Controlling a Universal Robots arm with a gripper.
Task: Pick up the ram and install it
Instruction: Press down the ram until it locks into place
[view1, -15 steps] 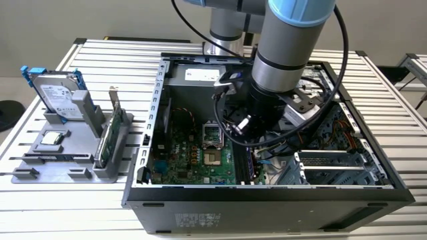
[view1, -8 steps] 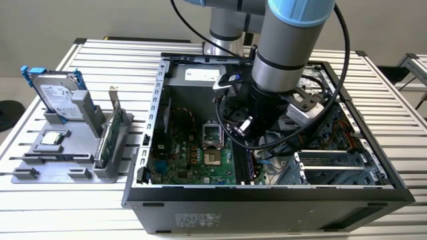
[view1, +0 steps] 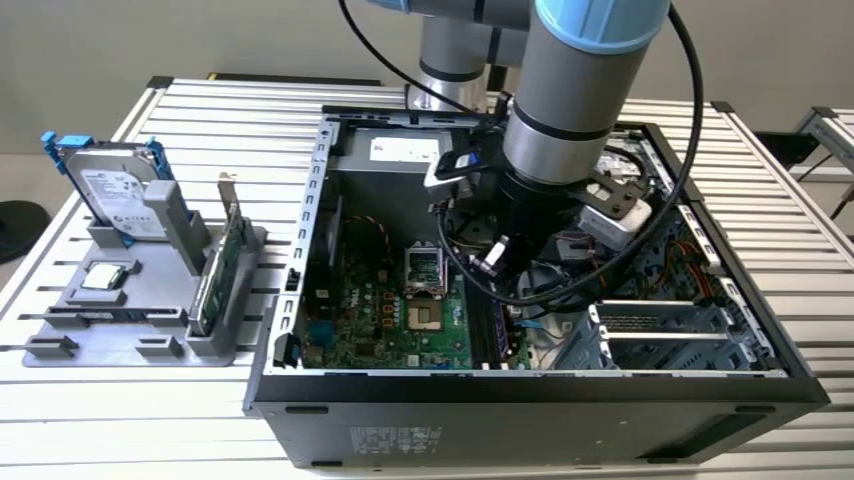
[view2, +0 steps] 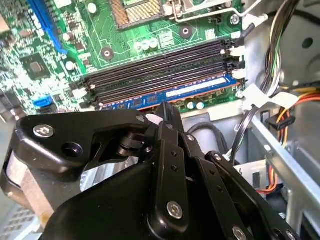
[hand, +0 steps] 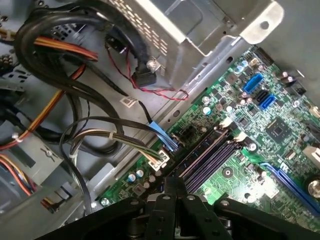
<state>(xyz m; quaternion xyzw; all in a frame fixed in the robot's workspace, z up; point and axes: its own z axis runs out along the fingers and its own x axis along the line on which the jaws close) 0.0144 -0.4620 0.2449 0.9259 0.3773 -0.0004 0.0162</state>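
Claw (view2: 165, 114): in both wrist views the black fingers are drawn together to a narrow tip (hand: 170, 186), with no gap visible between them. The tip sits at the upper edge of the ram (view2: 200, 90). Whether the fingers actually pinch that edge or merely rest on it cannot be told.

The ram: a long, narrow stick with a pale label. It stands on edge in the memory slot closest to the claw, running the length of the slot between its end latches. The second wrist view shows it level with the board.

Memory slots (view2: 165, 62): three further dark slots lie parallel, just beside the ram on its far side, and also appear in the first wrist view (hand: 212, 157).

Motherboard (view1: 387, 320): green, lying flat on the floor of the computer case (view1: 534, 385), with the processor socket (view1: 422, 268) beyond the slots.

Cables (hand: 75, 50): black, orange and yellow bundles hang in the case near the slots' end.

Arm (view1: 574, 110): reaches down into the open case from above.

Bench (view1: 200, 110): slatted metal, carrying the case. On the exterior view's left stands a grey holder (view1: 120, 320), well apart from the claw. It holds a hard drive (view1: 114, 190) with blue rails and an upright expansion card (view1: 224, 265).
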